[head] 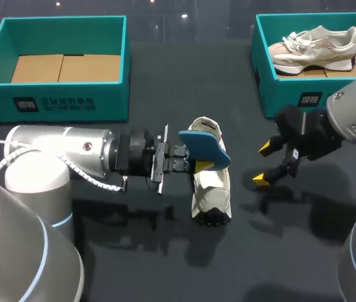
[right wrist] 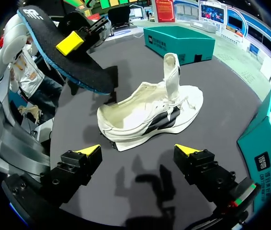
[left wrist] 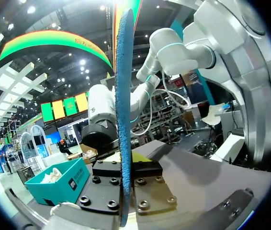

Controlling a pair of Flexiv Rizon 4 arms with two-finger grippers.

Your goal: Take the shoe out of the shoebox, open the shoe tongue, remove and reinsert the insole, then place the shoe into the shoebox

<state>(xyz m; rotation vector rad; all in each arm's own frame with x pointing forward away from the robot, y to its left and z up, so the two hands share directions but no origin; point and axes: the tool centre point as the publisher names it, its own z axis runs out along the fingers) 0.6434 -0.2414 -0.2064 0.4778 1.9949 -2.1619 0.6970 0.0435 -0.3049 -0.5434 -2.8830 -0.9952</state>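
A cream shoe (head: 211, 182) lies on the dark table, tongue pulled up (right wrist: 171, 72), its inside showing in the right wrist view (right wrist: 150, 117). Just above its heel end my left gripper (head: 194, 162) is shut on a blue insole (head: 206, 146), which is lifted clear of the shoe. In the left wrist view the insole (left wrist: 123, 120) stands edge-on between the fingers of the left gripper (left wrist: 126, 167). The insole's dark side (right wrist: 63, 52) shows in the right wrist view. My right gripper (head: 263, 165) hangs open to the shoe's right, nothing between its fingers (right wrist: 140, 151).
A teal shoebox (head: 58, 66) with cardboard inside stands at the back left. A second teal shoebox (head: 272, 88) at the back right holds another cream shoe (head: 316, 47). Bare table lies in front of the shoe.
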